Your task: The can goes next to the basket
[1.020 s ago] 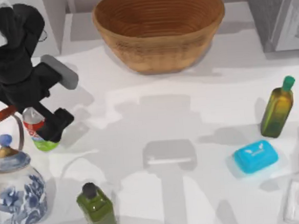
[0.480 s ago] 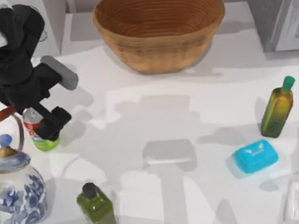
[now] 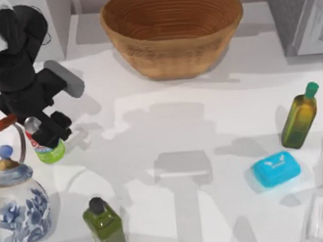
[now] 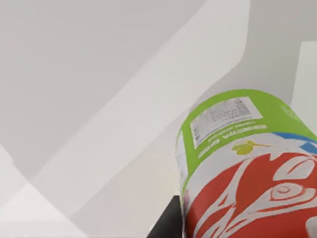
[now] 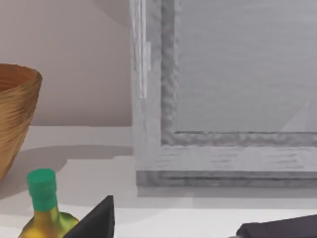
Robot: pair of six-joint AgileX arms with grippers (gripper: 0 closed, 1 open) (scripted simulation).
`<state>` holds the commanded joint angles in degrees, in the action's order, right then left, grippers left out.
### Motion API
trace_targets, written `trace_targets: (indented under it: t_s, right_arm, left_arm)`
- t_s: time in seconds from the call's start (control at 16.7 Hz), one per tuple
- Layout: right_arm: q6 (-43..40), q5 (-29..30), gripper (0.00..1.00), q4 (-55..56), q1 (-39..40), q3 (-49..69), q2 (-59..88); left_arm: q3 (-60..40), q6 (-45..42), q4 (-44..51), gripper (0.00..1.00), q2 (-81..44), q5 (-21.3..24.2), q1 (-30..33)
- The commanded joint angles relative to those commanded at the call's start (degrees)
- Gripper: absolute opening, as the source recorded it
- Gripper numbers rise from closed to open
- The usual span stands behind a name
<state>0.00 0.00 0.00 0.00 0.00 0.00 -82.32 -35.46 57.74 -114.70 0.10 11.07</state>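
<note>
From above, the left tool (image 3: 50, 134) stood at the desk's (image 3: 169, 153) left side, right at the can (image 3: 42, 141), its dark fingers covering the can's upper part on the side toward the desk's middle. Whether it was clenched on the can or merely set around it could not be told. The can stood upright on the desk, between the blue-and-white teapot (image 3: 15, 211) and the arm, well apart from the basket (image 3: 171, 29) at the far edge.

In the left wrist view the can (image 4: 247, 168) sat very close, red upper band and lime-green base plain, with one dark finger (image 4: 166, 223) just beside its wall. A thin-walled can like this would likely be light and smooth, so it might slip or dent under a hard squeeze; a hold across the mid-body, fingers on opposite sides, looked best.

In the right wrist view the right tool (image 5: 168, 223) hung parked near the olive bottle (image 5: 44, 208), its two dark fingers spread wide apart and grasping nothing, with the basket's rim (image 5: 20, 109) off to one side.
</note>
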Motion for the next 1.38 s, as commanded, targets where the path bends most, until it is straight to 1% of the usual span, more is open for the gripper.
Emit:
trace_targets:
  t_s: [0.06,0.12,0.66,0.84,0.96,1.08,1.2,1.38]
  right_arm:
    - [0.0,0.0,1.0,0.0,0.0,0.0,0.0]
    - [0.0,0.0,1.0,0.0,0.0,0.0,0.0]
    - [0.0,0.0,1.0,0.0,0.0,0.0,0.0]
    - [0.0,0.0,1.0,0.0,0.0,0.0,0.0]
    - [0.0,0.0,1.0,0.0,0.0,0.0,0.0]
    - [0.0,0.0,1.0,0.0,0.0,0.0,0.0]
    - [0.0,0.0,1.0,0.0,0.0,0.0,0.0]
    - [0.0,0.0,1.0,0.0,0.0,0.0,0.0]
  left_arm:
    - [0.0,0.0,0.0,0.02,0.0,0.0,0.0]
    - [0.0,0.0,0.0,0.0,0.0,0.0,0.0]
    - [-0.05,0.01,0.01,0.0,0.01,0.02,0.14]
    - [-2.12,3.66,0.5,0.0,-2.26,-0.38,2.02]
    - [-3.87,9.1,1.11,0.0,-4.55,-0.48,4.75]
    - [-6.52,16.91,2.4,0.0,-7.34,-0.51,8.46]
    - [-9.6,27.11,3.49,0.0,-9.74,-0.42,12.57]
    - [-16.0,45.57,5.78,0.0,-12.62,-0.1,19.21]
